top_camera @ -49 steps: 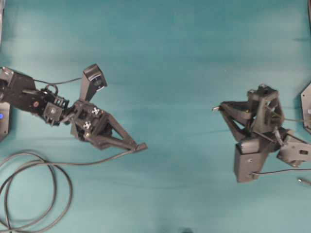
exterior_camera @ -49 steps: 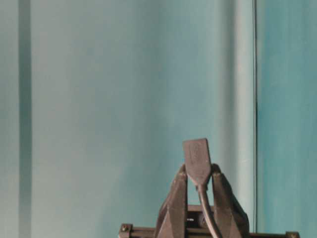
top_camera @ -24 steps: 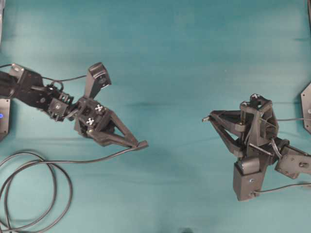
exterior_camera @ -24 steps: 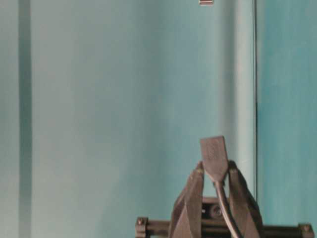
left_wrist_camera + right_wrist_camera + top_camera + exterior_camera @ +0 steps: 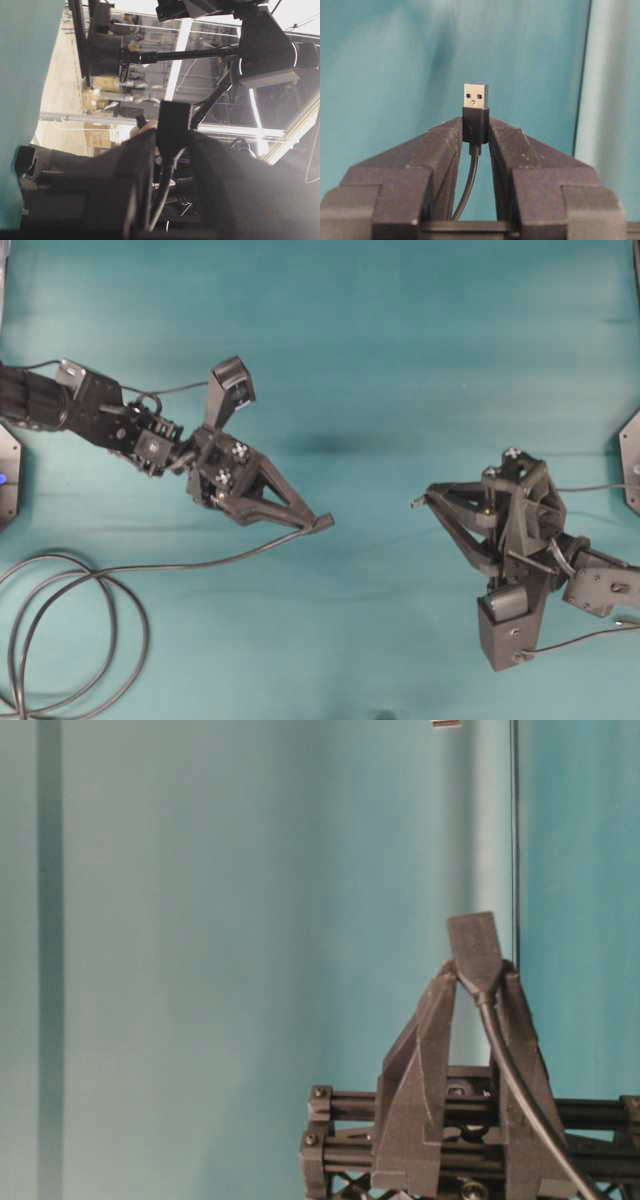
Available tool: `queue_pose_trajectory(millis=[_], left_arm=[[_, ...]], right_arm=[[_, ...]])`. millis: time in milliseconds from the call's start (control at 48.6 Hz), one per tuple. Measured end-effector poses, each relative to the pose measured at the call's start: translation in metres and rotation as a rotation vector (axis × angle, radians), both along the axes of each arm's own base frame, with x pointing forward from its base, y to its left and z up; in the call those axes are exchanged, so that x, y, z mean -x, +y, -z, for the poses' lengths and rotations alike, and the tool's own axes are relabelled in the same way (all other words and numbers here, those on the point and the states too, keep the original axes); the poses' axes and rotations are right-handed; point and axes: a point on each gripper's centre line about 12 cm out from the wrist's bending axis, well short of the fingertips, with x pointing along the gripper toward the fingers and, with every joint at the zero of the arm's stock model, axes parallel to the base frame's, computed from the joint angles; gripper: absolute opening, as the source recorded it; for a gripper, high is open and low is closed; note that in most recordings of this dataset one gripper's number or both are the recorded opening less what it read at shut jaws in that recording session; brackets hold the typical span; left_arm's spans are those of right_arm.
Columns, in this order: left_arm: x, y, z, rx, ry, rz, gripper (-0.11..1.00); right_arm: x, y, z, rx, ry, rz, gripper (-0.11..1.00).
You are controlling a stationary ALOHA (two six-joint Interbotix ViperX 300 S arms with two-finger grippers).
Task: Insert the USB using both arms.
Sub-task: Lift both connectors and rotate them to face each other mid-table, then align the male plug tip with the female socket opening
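Step in hand: both arms hold their cable ends above the table, facing each other with a wide gap between; I judge this is the approach before mating.
Left end effector: its two long black fingers are closed on the all-dark rectangular socket end of the thicker black cable, which sticks out beyond the tips.
Right end effector: its fingers are pinched on the short dark collar of the small rectangular silver-metal USB plug; the metal part stands free in front of the tips.
Where the USB is: in the air on the right side, pointing toward the left arm, well apart from the socket.
Next move: I think the two ends must come onto one line, with the flat plug turned to match the socket mouth, then pushed together straight; a small tilt could make it jam or slip in the fingers.
Surface: a plain teal cloth covers the table; the thick cable lies in loose loops at the lower left.
Room: the left wrist view shows bright windows or lamps, metal frames and boxes, too washed out to say more.
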Motion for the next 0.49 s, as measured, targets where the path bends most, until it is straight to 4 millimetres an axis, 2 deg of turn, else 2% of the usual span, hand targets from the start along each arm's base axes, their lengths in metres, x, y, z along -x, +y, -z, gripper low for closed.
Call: queue_pose_trajectory(millis=[185, 493], left_arm=[[-0.008, 0.000, -0.009, 0.014, -0.042, 0.008, 0.19], [-0.020, 0.001, -0.006, 0.059, -0.036, 0.020, 0.19]], right_arm=[[-0.007, 0.005, 0.006, 0.031, 0.027, -0.012, 0.21], [-0.016, 0.008, 0.009, 0.076, 0.057, -0.034, 0.21]])
